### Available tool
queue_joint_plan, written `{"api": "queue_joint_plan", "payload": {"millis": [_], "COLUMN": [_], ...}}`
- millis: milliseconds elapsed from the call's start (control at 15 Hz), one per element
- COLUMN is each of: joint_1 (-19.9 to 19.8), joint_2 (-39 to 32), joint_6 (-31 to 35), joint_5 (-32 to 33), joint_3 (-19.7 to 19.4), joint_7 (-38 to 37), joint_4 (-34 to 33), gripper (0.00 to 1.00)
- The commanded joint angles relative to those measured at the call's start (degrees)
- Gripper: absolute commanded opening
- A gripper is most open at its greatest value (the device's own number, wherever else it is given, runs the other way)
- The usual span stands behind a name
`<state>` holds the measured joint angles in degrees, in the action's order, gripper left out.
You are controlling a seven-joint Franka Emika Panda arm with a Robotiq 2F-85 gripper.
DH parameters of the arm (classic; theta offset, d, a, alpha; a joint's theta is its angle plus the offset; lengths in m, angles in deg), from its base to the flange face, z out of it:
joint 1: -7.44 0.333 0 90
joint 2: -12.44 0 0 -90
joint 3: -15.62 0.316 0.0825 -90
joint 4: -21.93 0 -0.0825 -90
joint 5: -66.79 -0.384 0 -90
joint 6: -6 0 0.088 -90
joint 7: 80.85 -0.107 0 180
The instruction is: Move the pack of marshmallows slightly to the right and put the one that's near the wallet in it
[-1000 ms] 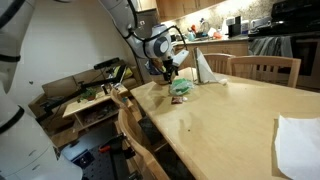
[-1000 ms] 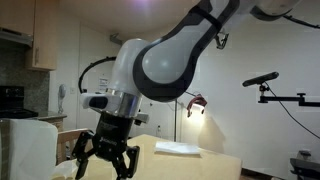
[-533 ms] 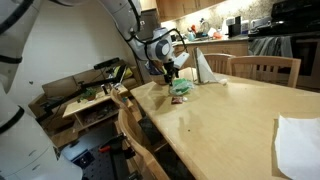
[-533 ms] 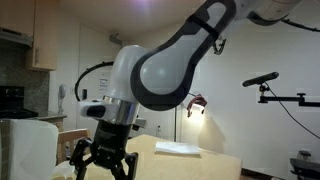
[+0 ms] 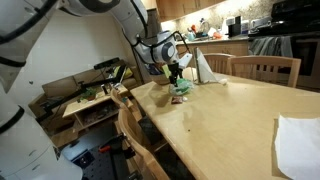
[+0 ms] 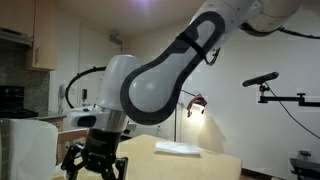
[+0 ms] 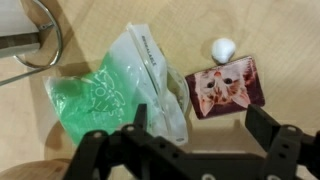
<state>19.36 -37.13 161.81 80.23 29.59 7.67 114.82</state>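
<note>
Wrist view: our gripper (image 7: 199, 114) hangs, jaws spread wide, over the pack of marshmallows (image 7: 108, 96), wallet (image 7: 228, 88) and loose marshmallow (image 7: 223, 47).

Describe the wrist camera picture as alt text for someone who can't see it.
An open black gripper hangs above a soft, bright green see-through plastic bag and a small flat dark wallet with a cat picture, lying side by side on a pale wooden table. A small round white marshmallow sits close to the wallet, outside the bag.
</note>
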Motion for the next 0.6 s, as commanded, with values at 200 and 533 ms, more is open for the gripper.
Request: {"api": "queue_joint_plan", "payload": {"millis": [200, 533], "joint_1": [-1.16, -0.07], "joint_2": [-5.78, -5.31], "joint_6": [1.26, 0.63], "joint_5": [2.84, 1.82], "joint_3": [4.51, 3.47], "joint_7": [8.43, 7.02], "joint_4": [-7.23, -6.41], "gripper": [1.0, 1.0]}}
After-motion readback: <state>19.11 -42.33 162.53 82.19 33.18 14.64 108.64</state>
